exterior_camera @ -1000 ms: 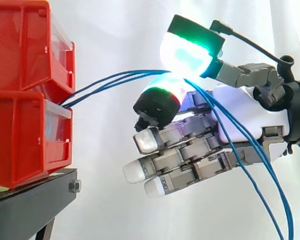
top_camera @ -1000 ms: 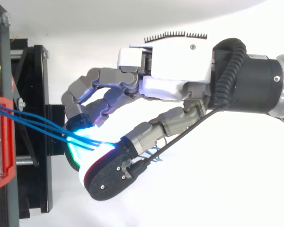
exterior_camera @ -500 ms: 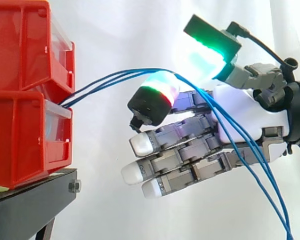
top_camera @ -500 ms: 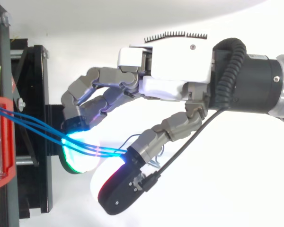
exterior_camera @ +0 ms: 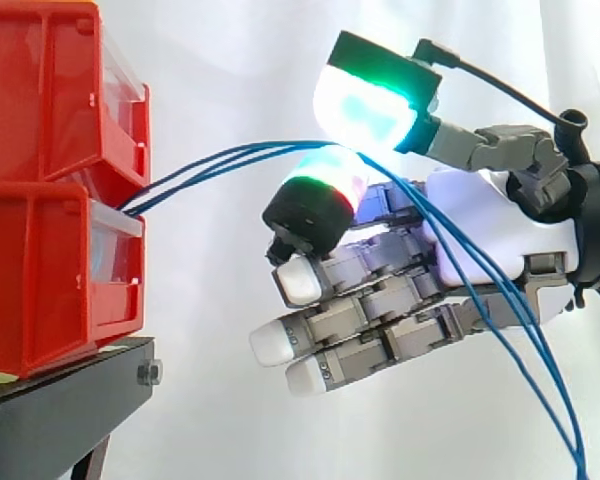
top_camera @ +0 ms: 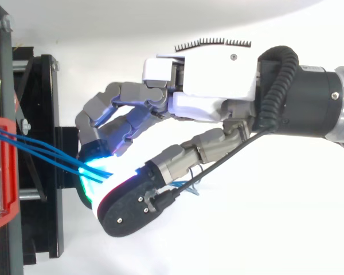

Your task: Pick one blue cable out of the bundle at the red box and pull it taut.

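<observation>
Where its glowing pads (exterior_camera: 365, 105) meet, the hand (exterior_camera: 490, 215) pinches the blue cables (exterior_camera: 220, 160).

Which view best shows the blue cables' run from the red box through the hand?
The side view: the blue cables leave the red box, pass between the hand's pads and hang across its palm. In the top view the thumb covers that pinch.

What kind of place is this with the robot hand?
Most likely a robot test lab: a plain white curtain behind, red bins on a black stand, and a robot hand pinching blue cables.
</observation>
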`<state>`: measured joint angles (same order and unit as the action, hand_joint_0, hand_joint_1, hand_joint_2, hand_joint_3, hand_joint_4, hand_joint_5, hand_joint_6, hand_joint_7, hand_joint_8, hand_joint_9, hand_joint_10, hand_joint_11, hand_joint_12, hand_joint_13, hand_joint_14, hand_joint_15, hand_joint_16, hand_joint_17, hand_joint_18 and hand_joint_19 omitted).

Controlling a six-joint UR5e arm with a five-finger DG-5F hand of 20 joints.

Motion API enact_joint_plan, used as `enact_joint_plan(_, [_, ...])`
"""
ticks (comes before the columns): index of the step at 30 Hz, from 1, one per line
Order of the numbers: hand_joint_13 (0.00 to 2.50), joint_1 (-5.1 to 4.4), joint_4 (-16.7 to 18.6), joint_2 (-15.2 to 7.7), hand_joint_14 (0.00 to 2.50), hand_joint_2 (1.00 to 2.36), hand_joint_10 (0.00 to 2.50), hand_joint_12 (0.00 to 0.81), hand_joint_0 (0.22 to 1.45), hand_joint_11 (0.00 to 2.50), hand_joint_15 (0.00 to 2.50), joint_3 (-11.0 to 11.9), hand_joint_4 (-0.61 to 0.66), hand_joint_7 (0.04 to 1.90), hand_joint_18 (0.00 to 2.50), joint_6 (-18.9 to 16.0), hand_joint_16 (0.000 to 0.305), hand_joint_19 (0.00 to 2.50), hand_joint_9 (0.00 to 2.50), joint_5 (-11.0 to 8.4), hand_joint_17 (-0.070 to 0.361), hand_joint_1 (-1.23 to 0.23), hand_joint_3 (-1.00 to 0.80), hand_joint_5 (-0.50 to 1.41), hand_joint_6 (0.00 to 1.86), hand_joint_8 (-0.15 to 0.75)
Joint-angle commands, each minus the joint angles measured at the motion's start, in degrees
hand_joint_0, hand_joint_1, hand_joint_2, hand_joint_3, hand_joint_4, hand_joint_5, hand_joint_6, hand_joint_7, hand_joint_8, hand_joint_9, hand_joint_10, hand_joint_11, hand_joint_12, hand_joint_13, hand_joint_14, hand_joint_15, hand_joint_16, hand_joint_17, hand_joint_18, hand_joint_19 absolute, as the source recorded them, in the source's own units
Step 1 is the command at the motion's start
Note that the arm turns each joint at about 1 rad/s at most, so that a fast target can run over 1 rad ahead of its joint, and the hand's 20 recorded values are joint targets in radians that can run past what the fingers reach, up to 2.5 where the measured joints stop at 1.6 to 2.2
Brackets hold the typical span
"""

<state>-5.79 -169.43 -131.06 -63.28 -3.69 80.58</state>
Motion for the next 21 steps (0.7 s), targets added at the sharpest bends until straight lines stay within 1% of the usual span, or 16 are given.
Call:
enact_joint_plan(1, [0.62,-0.01,0.0,0.0,0.01,1.01,0.01,0.328,0.64,0.53,0.34,0.0,0.17,1.22,0.4,0.0,0.051,0.25,0.85,0.19,0.116,-0.83,-0.34,-0.12,0.9,0.324])
enact_joint_plan(3, [0.62,-0.01,0.0,0.0,0.01,1.01,0.01,0.329,0.66,0.52,0.34,0.0,0.17,1.23,0.42,0.0,0.052,0.24,0.85,0.19,0.117,-0.88,-0.33,-0.12,0.9,0.326])
enact_joint_plan(5, [0.63,-0.01,-0.1,0.0,0.01,1.01,0.02,0.33,0.69,0.52,0.33,0.0,0.16,1.25,0.43,0.0,0.052,0.22,0.85,0.1,0.117,-0.92,-0.37,-0.12,0.89,0.327])
enact_joint_plan(7, [0.64,-0.01,-0.1,0.0,0.01,1.0,0.01,0.332,0.76,0.51,0.3,-0.1,0.12,1.47,0.48,0.0,0.052,0.17,0.85,0.01,0.117,-0.99,-0.5,-0.11,0.86,0.319])
enact_joint_plan(10, [0.64,-0.01,0.0,0.0,0.01,1.0,0.01,0.333,0.75,0.51,0.3,0.0,0.11,1.55,0.5,0.0,0.052,0.16,0.85,0.19,0.117,-0.99,-0.5,-0.12,0.85,0.318])
enact_joint_plan(12, [0.64,-0.01,0.0,0.0,0.01,1.0,0.01,0.333,0.74,0.52,0.3,0.0,0.12,1.54,0.5,0.0,0.052,0.16,0.85,0.19,0.118,-0.99,-0.5,-0.12,0.84,0.317])
enact_joint_plan(14, [0.64,-0.01,0.0,0.0,0.01,1.0,0.01,0.333,0.73,0.56,0.3,0.0,0.11,1.48,0.5,0.0,0.052,0.16,0.85,0.19,0.118,-0.99,-0.5,-0.12,0.85,0.317])
enact_joint_plan(15, [0.63,-0.01,0.1,0.0,0.01,1.0,0.02,0.331,0.73,0.59,0.31,0.0,0.1,1.41,0.5,0.0,0.052,0.17,0.86,0.01,0.118,-1.0,-0.5,-0.13,0.86,0.313])
enact_joint_plan(17, [0.63,-0.01,0.2,0.0,0.01,1.0,0.02,0.331,0.73,0.61,0.31,0.0,0.11,1.37,0.5,0.0,0.052,0.17,0.86,-0.07,0.117,-1.01,-0.5,-0.13,0.87,0.313])
enact_joint_plan(18, [0.64,-0.01,0.2,0.0,0.01,1.0,0.02,0.33,0.7,0.63,0.32,0.0,0.14,1.32,0.5,0.0,0.052,0.19,0.86,0.01,0.117,-1.04,-0.5,-0.13,0.89,0.312])
enact_joint_plan(20, [0.64,-0.01,0.2,-0.1,0.01,1.0,0.02,0.328,0.64,0.64,0.34,0.0,0.16,1.25,0.5,0.0,0.052,0.2,0.87,0.01,0.116,-1.05,-0.5,-0.13,0.9,0.312])
enact_joint_plan(21, [0.64,-0.01,0.2,0.0,0.01,1.0,0.02,0.334,0.58,0.64,0.35,0.0,0.16,1.23,0.48,0.0,0.052,0.23,0.87,0.01,0.117,-1.03,-0.5,-0.13,0.9,0.318])
